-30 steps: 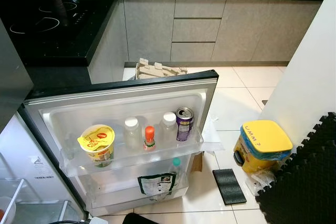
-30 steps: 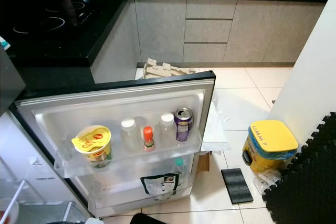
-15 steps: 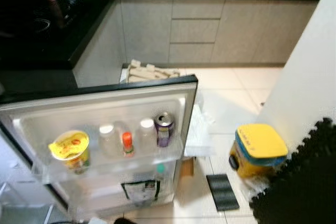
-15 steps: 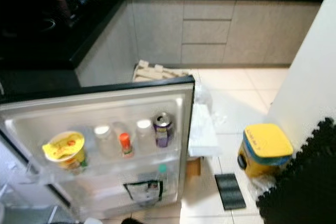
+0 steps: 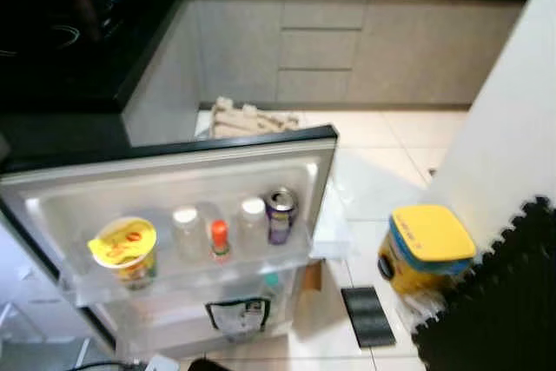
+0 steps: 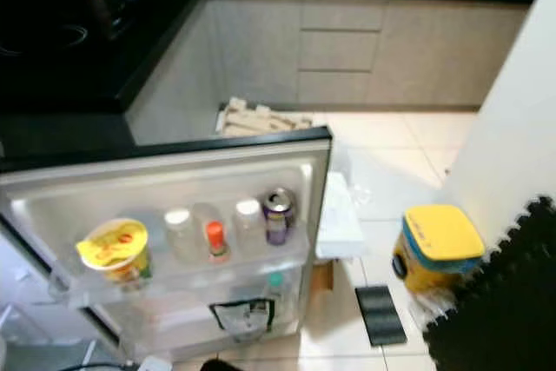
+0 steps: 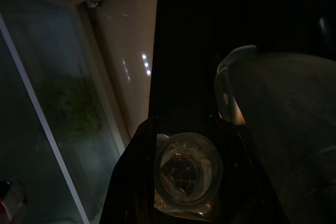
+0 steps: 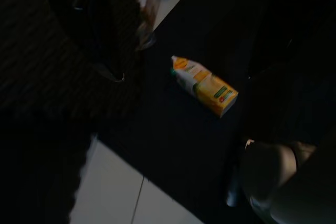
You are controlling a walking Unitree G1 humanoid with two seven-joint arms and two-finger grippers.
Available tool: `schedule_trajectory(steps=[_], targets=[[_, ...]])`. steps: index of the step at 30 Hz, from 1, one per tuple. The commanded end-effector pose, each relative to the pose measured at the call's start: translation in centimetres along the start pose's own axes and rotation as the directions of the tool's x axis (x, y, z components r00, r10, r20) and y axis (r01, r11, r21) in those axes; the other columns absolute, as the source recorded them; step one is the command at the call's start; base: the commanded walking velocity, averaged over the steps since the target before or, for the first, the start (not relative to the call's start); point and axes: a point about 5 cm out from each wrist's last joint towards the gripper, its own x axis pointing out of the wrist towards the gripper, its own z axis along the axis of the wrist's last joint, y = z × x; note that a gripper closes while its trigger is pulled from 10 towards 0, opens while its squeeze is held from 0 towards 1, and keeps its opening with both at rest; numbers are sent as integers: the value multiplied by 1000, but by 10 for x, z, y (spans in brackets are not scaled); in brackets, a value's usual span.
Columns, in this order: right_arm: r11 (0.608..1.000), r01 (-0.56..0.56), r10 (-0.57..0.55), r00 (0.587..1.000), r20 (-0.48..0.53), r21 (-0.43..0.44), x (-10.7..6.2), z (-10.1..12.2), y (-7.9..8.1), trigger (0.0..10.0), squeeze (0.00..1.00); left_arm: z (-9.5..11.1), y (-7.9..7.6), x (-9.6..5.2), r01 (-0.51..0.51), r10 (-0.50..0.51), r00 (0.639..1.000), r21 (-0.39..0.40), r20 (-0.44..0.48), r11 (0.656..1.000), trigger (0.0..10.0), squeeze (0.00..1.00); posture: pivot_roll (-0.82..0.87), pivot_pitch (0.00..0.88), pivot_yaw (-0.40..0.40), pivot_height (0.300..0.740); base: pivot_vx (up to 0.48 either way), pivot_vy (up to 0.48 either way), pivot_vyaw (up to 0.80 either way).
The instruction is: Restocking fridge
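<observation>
The open grey fridge door (image 5: 174, 171) shelves a yellow-lidded tub (image 5: 124, 248), bottles and a purple can (image 5: 280, 214), all upright. The left gripper (image 7: 184, 203) apparently clasps a clear glass jar (image 7: 188, 169); right jaws: cannot tell

Left pincer (image 7: 186, 182) around a jar; right arm idle.
</observation>
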Motion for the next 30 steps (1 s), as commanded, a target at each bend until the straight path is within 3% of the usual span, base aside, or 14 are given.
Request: schedule_trajectory(steps=[1, 20, 25, 30], targets=[[1000, 1, -1, 1000, 15, 0, 0, 3, 0, 10000, 0, -1, -4, 0, 3, -3, 1000, -8, -3, 1000, 10000, 0, 16, 0, -42, 740, 0, 0, 794], [1000, 6, -6, 1000, 15, 14, 0, 3, 0, 10000, 0, 3, -6, 1, 19, -18, 1000, -24, 20, 1000, 10000, 0, 16, 0, -40, 740, 0, 0, 791], [1000, 0, -1, 1000, 15, 28, 0, 2, 1, 10000, 0, 4, -8, 1, 42, -41, 999, -27, 24, 999, 10000, 0, 16, 0, -40, 740, 0, 0, 0], [1000, 0, 0, 1000, 11, 26, 0, 2, 1, 10000, 0, 4, -11, 1, 60, -59, 998, -29, 27, 998, 10000, 0, 15, 0, -40, 740, 0, -477, 0]])
